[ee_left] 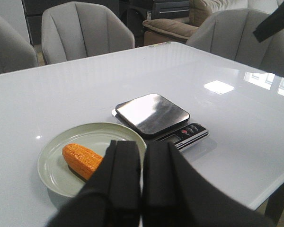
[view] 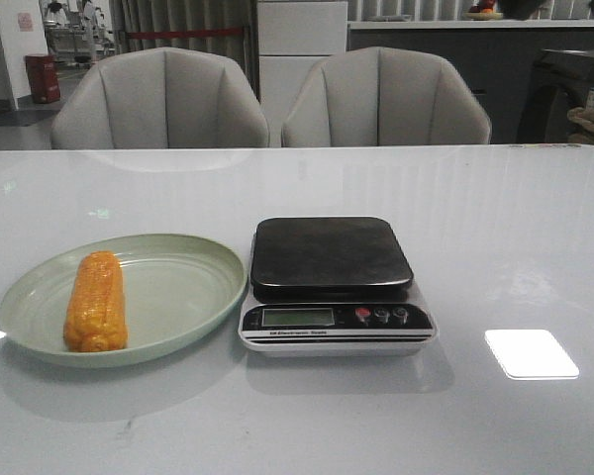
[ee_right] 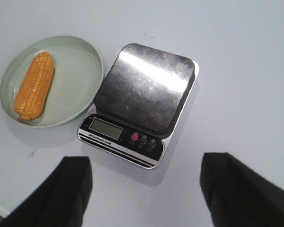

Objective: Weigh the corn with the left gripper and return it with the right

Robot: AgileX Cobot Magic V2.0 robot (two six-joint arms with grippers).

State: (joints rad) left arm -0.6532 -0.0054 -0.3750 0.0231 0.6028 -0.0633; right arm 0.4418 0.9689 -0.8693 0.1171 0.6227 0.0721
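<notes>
The orange-yellow corn (view: pixel 96 301) lies on a pale green plate (view: pixel 183 297) at the table's front left; it also shows in the left wrist view (ee_left: pixel 82 160) and the right wrist view (ee_right: pixel 34 85). A kitchen scale (view: pixel 334 282) with a dark, bare platform stands right of the plate. My left gripper (ee_left: pixel 142 147) is shut and empty, high above the table, with the corn partly hidden behind its fingers. My right gripper (ee_right: pixel 146 172) is open wide and empty, above the table in front of the scale (ee_right: pixel 142 101). Only my right gripper shows in the front view.
Two grey chairs (view: pixel 158 99) stand behind the far edge of the white table (view: pixel 515 228). A bright light reflection (view: pixel 531 353) lies on the table right of the scale. The table's edge and corner show in the left wrist view (ee_left: pixel 274 189).
</notes>
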